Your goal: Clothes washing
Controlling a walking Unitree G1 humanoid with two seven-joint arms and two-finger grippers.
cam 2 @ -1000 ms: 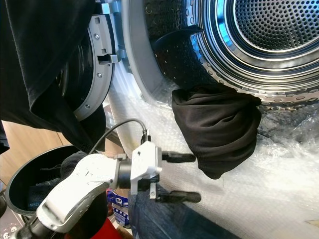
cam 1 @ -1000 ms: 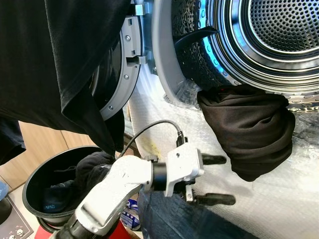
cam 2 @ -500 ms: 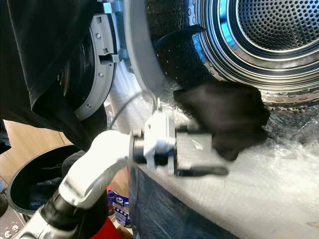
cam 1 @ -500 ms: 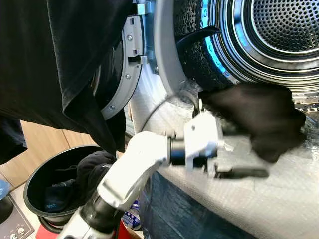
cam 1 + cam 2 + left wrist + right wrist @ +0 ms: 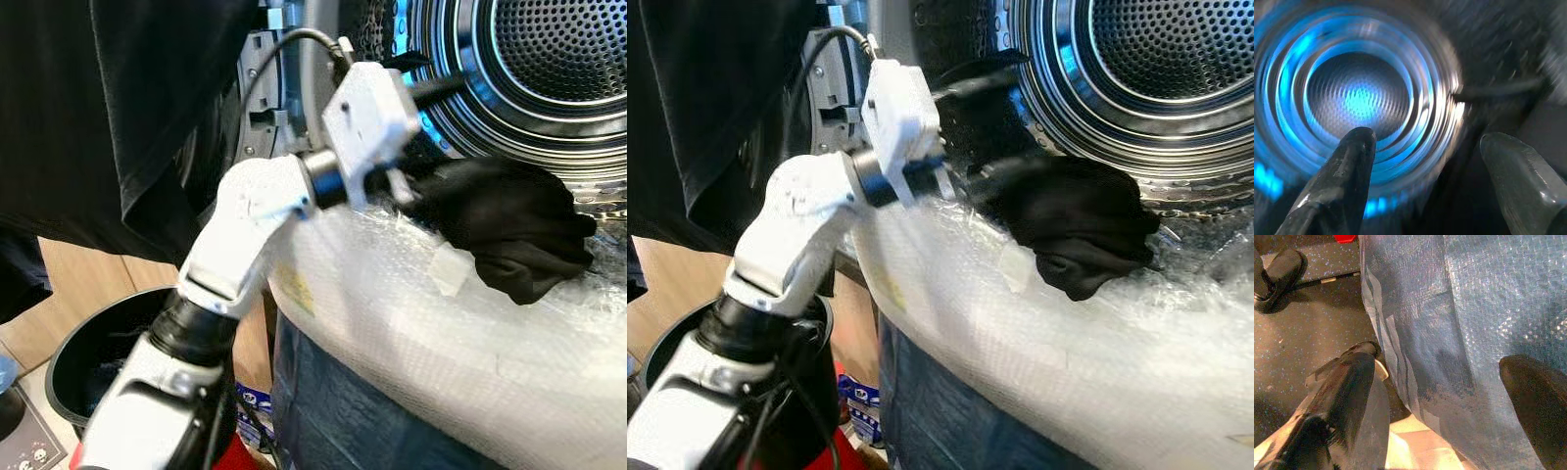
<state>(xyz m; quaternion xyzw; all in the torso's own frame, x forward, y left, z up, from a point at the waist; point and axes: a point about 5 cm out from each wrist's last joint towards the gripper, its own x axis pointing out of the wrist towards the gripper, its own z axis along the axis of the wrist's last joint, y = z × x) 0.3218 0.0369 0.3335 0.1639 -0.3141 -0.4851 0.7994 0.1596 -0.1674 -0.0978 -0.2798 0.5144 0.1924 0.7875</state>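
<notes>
The open washing machine drum (image 5: pixel 558 59) is seen at the upper right of the head views, its perforated steel wall ringed by bright bands with a blue glow. Below its mouth the machine front is covered by a sheet of bubble wrap (image 5: pixel 411 323), with a blue woven covering (image 5: pixel 1449 333) hanging beneath it. A large black garment (image 5: pixel 118 117) is draped at the upper left, partly hiding the grey door frame (image 5: pixel 257 108). A dark round basket (image 5: pixel 93 367) holding dark clothes is set on the floor at the lower left. A bundle of black cloth (image 5: pixel 509 230) is laid on the lower lip of the drum opening, resting on the bubble wrap and sagging outward. The left gripper (image 5: pixel 431 132) is raised to the rim of the opening, with one finger pointed into the drum and the other pressed against the near edge of the black cloth; in the left wrist view its fingers (image 5: pixel 1347 166) are seen spread apart with the glowing drum between them. The right gripper (image 5: pixel 1440 401) is hung low beside the blue covering above a speckled dark floor (image 5: pixel 1298 333), its fingers held apart with nothing between them.
</notes>
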